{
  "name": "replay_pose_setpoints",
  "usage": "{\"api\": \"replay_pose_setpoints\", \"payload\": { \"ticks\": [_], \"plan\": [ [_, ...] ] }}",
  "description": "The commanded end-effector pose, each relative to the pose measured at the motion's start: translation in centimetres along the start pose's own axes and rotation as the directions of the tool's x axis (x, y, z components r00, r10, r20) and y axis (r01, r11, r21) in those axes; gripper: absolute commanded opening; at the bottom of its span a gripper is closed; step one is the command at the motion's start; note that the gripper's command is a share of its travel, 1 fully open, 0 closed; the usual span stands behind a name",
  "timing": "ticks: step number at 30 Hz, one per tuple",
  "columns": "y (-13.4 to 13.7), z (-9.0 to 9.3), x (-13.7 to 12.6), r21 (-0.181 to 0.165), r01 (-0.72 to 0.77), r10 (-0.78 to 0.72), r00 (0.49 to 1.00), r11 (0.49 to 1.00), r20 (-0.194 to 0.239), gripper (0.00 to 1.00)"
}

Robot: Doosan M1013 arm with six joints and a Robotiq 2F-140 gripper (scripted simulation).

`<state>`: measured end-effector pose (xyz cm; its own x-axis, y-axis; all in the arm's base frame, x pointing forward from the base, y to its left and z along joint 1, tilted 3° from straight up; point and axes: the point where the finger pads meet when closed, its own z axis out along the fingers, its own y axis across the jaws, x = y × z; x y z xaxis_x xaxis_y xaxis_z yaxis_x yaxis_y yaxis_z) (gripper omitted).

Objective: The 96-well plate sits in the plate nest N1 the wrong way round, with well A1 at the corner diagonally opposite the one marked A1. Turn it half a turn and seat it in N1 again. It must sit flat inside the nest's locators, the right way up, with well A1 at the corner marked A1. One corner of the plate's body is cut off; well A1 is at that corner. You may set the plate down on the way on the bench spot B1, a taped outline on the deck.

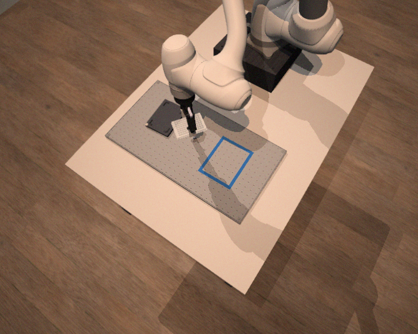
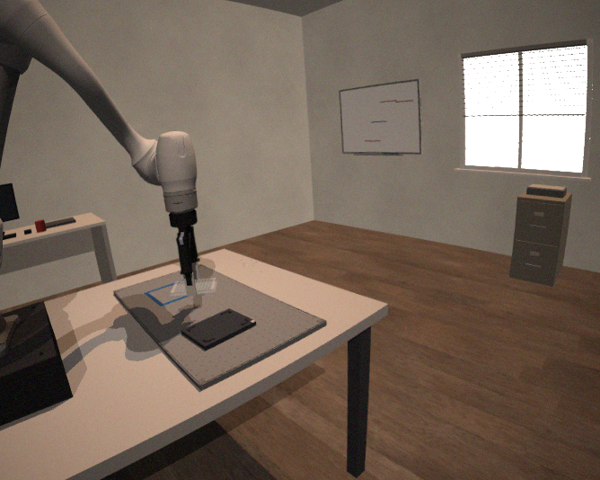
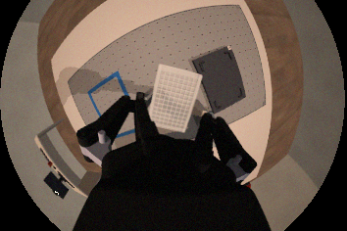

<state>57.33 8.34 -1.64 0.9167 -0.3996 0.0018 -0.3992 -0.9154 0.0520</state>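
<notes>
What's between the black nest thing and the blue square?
In the top view, the white plate, held in the hand above the grey deck, is between the nest and the blue outline.
</notes>
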Motion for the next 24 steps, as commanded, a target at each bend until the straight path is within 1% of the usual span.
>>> {"api": "replay_pose_setpoints", "payload": {
  "ticks": [1, 6, 8, 23, 24],
  "plan": [
    [-1.2, 0.0, -0.7, 0.000, 0.000, 0.000, 1.000, 1.000, 0.000, 0.00],
    [-2.7, 0.1, -1.5, 0.000, 0.000, 0.000, 1.000, 1.000, 0.000, 0.00],
    [-2.7, 0.1, -1.5, 0.000, 0.000, 0.000, 1.000, 1.000, 0.000, 0.00],
    [-7.0, 0.3, -4.0, 0.000, 0.000, 0.000, 1.000, 1.000, 0.000, 0.00],
    [-7.0, 0.3, -4.0, 0.000, 0.000, 0.000, 1.000, 1.000, 0.000, 0.00]
  ]
}}
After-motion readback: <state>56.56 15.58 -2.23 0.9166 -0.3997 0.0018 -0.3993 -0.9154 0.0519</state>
